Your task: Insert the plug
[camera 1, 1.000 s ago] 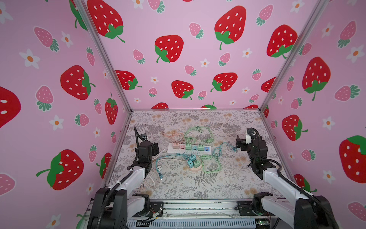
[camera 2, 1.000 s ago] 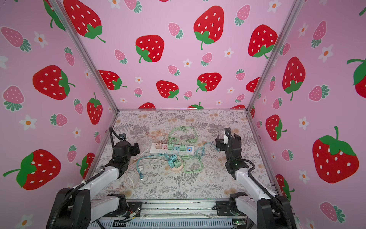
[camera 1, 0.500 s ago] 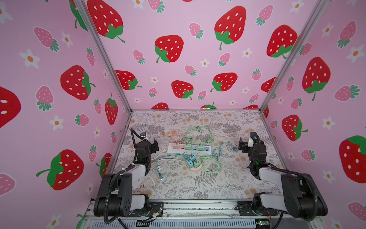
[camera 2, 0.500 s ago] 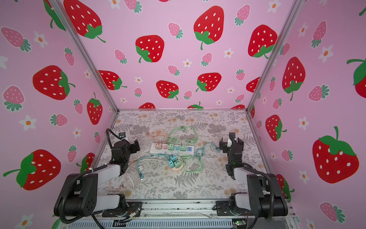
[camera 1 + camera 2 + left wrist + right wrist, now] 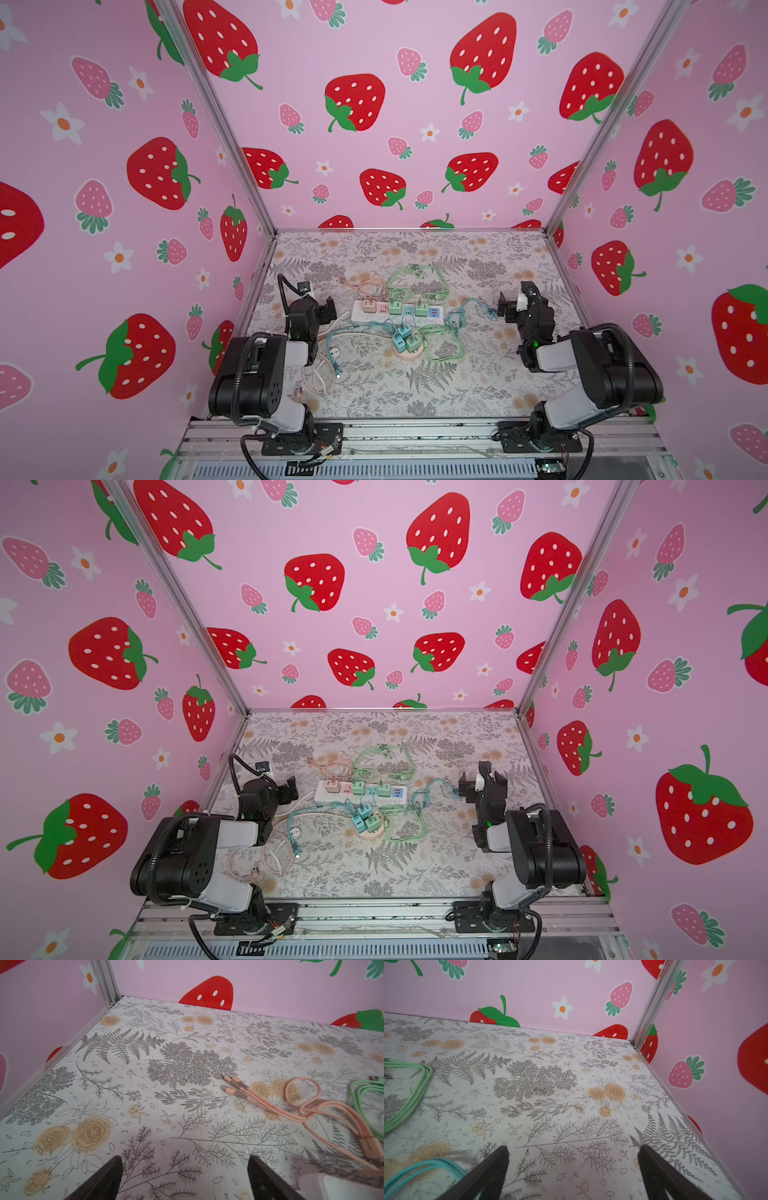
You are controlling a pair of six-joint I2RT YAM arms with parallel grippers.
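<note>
- Left gripper (image 5: 329,308) hung just beside the left end of the power strip (image 5: 356,311). Its fingers (image 5: 108,1180) were spread wide with nothing between them.
- Right gripper (image 5: 505,308) sat well to the right of the strip, fingers (image 5: 658,1178) also wide and empty, over bare surface (image 5: 415,399).
- The strip lay mid-surface with its long axis running left-right. The cube chargers (image 5: 395,307) on it all looked seated. Three more sat on a round peach socket (image 5: 409,355) just in front.
- The only loose plug spotted was a pronged white plug (image 5: 297,392) on a cream cord (image 5: 316,380), lying near-left on the surface beside the left arm's base.
- Judged that to be the task's thing, not certain.
- Key relation: the plug lay behind the left fingers, on the robot's side, while they pointed toward the far wall. The left arm was clearly nearer and the right arm well apart.
- Plug's long axis and prong direction were too small to tell.
- The next move would likely need the left arm to turn back and come down on it. Free slots could be made out on the strip between the cubes.
</note>
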